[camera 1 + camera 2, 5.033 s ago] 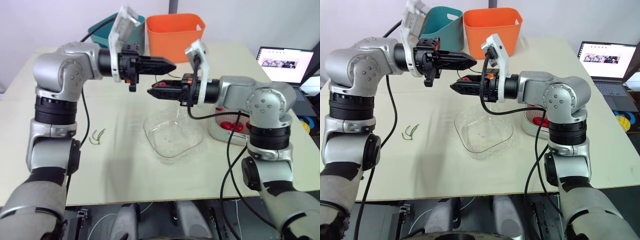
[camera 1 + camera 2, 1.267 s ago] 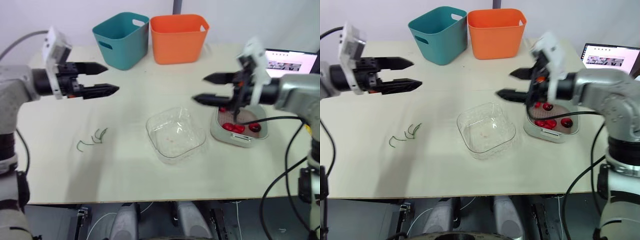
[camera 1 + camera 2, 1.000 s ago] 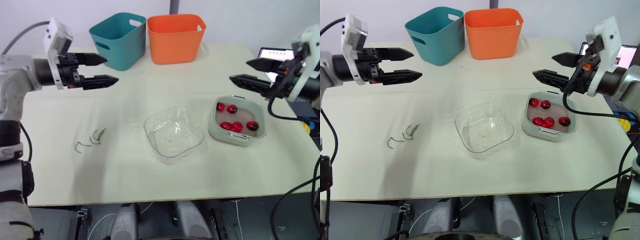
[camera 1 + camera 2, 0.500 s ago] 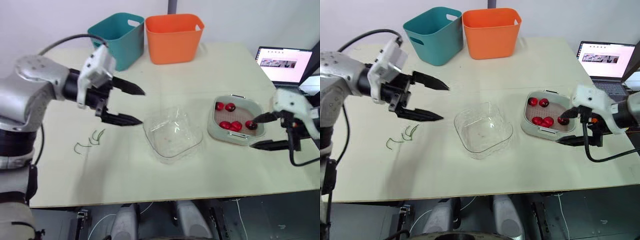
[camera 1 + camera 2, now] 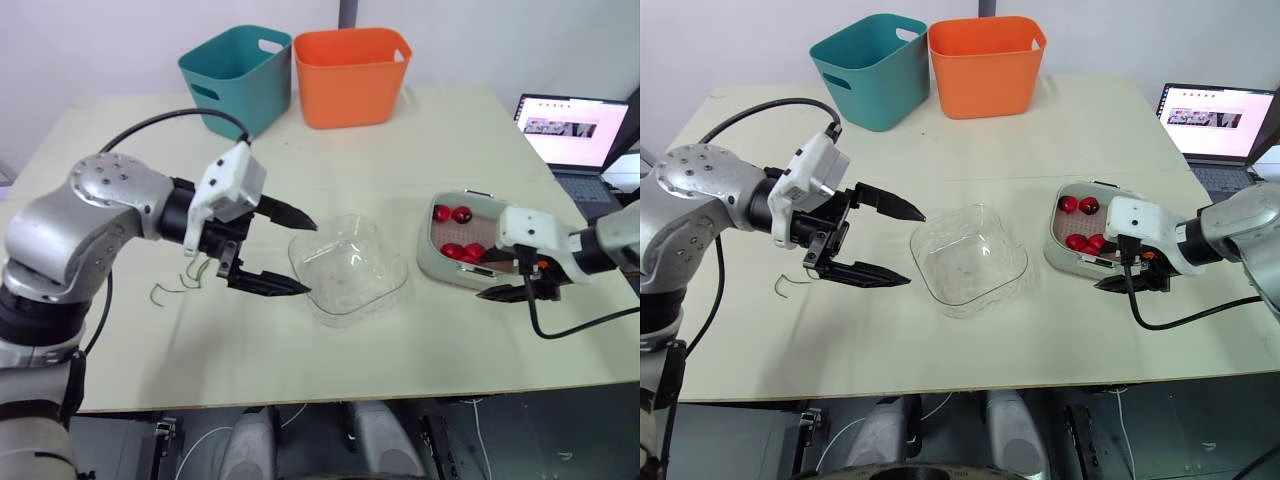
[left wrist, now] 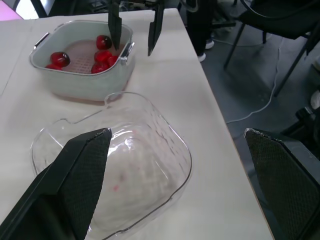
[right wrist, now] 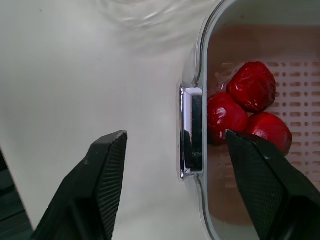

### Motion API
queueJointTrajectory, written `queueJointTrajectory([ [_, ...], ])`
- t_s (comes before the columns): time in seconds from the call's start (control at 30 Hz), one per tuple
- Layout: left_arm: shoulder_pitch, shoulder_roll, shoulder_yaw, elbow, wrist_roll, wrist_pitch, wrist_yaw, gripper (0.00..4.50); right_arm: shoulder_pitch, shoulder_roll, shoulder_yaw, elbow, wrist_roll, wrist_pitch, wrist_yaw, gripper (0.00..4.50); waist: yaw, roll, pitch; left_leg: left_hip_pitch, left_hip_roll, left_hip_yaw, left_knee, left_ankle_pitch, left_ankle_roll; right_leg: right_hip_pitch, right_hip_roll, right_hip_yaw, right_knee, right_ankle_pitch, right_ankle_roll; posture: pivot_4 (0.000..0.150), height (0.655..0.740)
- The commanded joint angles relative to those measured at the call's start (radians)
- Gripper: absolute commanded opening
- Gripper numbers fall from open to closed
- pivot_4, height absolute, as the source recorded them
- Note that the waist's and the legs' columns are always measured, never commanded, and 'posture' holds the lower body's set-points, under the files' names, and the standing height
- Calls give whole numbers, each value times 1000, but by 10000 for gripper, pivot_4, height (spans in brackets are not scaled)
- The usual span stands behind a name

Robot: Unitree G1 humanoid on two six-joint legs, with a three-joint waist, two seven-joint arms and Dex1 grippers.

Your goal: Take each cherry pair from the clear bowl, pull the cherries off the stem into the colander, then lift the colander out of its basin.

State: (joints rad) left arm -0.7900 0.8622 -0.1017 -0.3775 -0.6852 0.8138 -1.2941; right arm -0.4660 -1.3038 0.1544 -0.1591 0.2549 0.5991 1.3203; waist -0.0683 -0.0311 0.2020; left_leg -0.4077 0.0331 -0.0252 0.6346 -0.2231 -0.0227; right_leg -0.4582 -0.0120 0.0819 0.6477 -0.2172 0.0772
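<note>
While our left gripper (image 5: 311,260) hovers with jaws spread wide at 9 o'clock of the clear bowl (image 5: 385,290), our right gripper (image 7: 175,150) sits at 6 o'clock of the basin (image 6: 85,87). Its fingers are released and straddle the metal handle (image 7: 192,132). The cherries (image 7: 252,85) lie in the colander (image 7: 300,90), which rests in the basin at 3 o'clock of the bowl.

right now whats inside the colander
At least four loose red cherries lie on the floor of the colander. The right pincer and its mount cover one corner, so more may sit there.
</note>
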Motion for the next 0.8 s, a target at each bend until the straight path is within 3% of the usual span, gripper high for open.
queueJointTrajectory([
  [0.03, -7, 6, 38, -34, -23, 6, 26, 45000, -21, 12, -11, -9, -22, 0, -2, 32761, 0, 0, 0, 0, 0, 0, 0, 0, 0, 0, 0, 0, 0, 0, 0, 1500, 7400],
  [0.13, -5, 6, 38, -37, -27, 7, 39, 45000, -24, 28, -7, -10, -32, 9, -5, 32761, -1, 0, 0, 0, 0, 0, 0, 0, 0, 0, 0, 0, 0, 0, 0, 1500, 7400],
  [0.23, -5, 9, 34, -34, -26, 3, 46, 45000, -39, 47, -7, -8, -39, 28, -13, 27860, -1, 0, 0, 0, 0, 0, 0, 0, 0, 0, 0, 0, 0, 0, 0, 1500, 7400],
  [0.47, -16, 7, 31, -21, -25, 0, 57, 45000, -35, 63, 3, -16, -65, 39, -25, 3962, 1, 0, 0, 0, 0, 0, 0, 0, 0, 1, 0, 0, 0, 0, 0, 1500, 7400],
  [0.8, -8, 7, 27, -8, -15, -14, 61, 45000, -46, 37, -38, -39, -47, 56, -5, 4111, 1, 0, 0, 0, 0, -1, 1, 0, 0, 1, 0, 0, 1, 0, 0, 1500, 7400],
])
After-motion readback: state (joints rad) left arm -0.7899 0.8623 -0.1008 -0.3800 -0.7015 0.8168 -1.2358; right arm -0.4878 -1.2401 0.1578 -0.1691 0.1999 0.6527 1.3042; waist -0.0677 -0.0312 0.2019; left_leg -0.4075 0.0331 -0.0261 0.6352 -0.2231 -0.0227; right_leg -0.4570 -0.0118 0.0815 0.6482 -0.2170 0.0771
